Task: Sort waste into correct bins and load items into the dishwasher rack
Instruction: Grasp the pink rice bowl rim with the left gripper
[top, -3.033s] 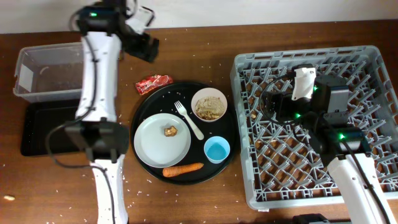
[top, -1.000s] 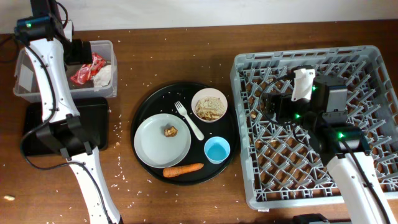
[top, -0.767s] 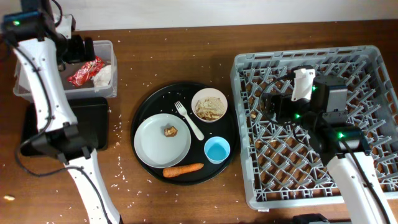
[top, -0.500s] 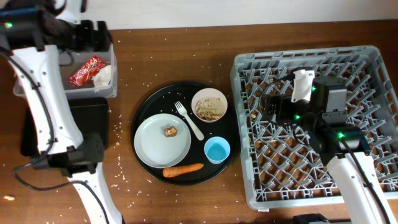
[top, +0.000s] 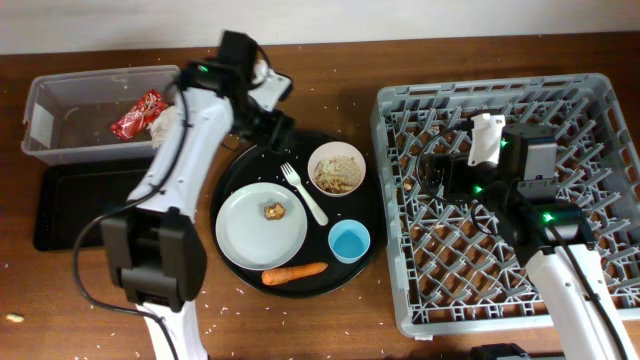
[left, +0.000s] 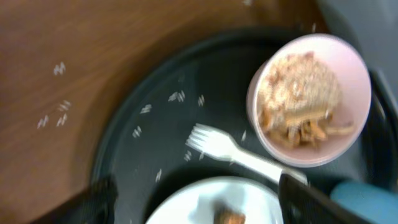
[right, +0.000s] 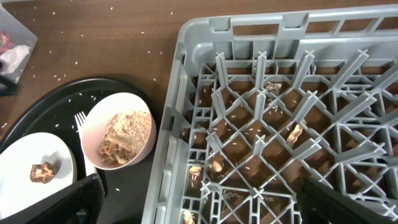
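The red wrapper (top: 138, 111) and white napkin (top: 164, 121) lie in the clear tub (top: 60, 125). The black bin tray (top: 70, 205) lies in front of it. On the round black tray sit the grey plate (top: 250, 235) with the brown scrap (top: 273, 210), the white fork (top: 305, 193), the bowl (top: 337, 168) of rice-like crumbs, the blue cup (top: 349, 240) and the carrot (top: 294, 271). My left gripper (top: 272, 125) is open and empty above the fork (left: 236, 158) and plate (left: 199, 199). My right gripper (top: 437, 168) is open and empty over the rack's (top: 560, 110) left part.
The large round black tray (top: 228, 175) holds the dishes in the middle of the table. Rice grains lie scattered on the wood and in the rack (right: 280, 124). The right wrist view shows the bowl (right: 121, 137) just left of the rack's wall.
The red wrapper went from the table into the clear tub. My left arm has swung right from the tub to the round tray's back edge. The right arm has not moved.
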